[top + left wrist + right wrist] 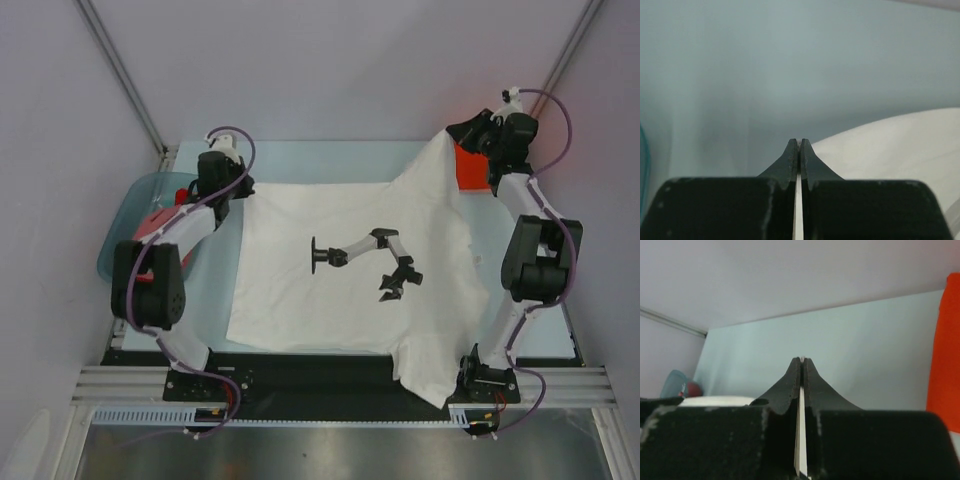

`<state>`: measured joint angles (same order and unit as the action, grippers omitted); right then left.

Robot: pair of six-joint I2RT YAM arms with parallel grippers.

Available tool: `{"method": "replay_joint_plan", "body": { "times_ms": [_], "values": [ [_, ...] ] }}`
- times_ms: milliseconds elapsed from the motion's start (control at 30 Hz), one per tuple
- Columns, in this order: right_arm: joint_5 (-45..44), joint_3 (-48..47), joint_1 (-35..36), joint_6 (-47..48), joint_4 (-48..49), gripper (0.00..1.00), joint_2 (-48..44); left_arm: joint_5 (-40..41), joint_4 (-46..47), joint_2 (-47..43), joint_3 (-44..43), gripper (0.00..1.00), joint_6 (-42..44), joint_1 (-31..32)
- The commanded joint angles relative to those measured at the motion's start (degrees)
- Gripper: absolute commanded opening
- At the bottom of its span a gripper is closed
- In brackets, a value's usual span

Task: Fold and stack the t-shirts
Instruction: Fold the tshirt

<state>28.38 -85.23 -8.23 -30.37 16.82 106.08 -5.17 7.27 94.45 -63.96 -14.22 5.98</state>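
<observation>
The big t-shirt (330, 290) lies spread across the middle of the table (330, 165), its near right corner hanging over the near edge, with the basin (120, 225) holding other t-shirts (155, 222) to its left and one more t-shirt (468, 172) beside its far right corner.

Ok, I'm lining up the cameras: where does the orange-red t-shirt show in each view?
Top external: the orange-red t-shirt lies at the far right of the table, by the raised corner of the white t-shirt.
Left wrist: not in it.
Right wrist: a strip along the right edge.
Shared landmark: the white t-shirt, lower right in the left wrist view, a sliver between the fingers in the right wrist view.
</observation>
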Motion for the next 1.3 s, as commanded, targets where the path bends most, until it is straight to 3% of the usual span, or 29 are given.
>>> {"method": "replay_joint_plan", "body": {
  "times_ms": [0,167,333,767,867,1067,1267],
  "values": [
    [2.64,-12.57,0.41,3.56,1.3,0.0,9.55,-0.28,3.2,8.26,-8.88,0.0,3.4,-0.35],
    [5.37,-24.44,1.28,5.31,-6.17,0.0,20.02,0.77,-1.9,18.56,-18.91,0.0,4.37,-0.7],
    [4.23,-25.43,1.55,5.5,-12.85,0.0,18.99,0.77,-4.36,21.03,-21.37,0.01,5.07,-0.62],
    [-2.98,-6.1,2.52,6.81,-31.57,0.0,-1.84,-0.27,-13.5,16.29,-15.93,0.0,6.75,-0.71],
    [-4.12,-6.61,1.9,9.36,-35.18,0.0,-2.64,-0.46,-15.44,15.32,-16.45,0.0,6.66,-0.7],
    [-1.15,-14.51,1.28,9.28,-33.88,0.0,1.65,8.85,-17.99,12.95,-18.3,0.0,7.1,-2.19],
    [-0.79,-20.15,2.69,8.14,-33.35,0.0,6.06,10.44,-18.08,11.36,-18.03,0.0,8.33,-4.92]
  ]
}}
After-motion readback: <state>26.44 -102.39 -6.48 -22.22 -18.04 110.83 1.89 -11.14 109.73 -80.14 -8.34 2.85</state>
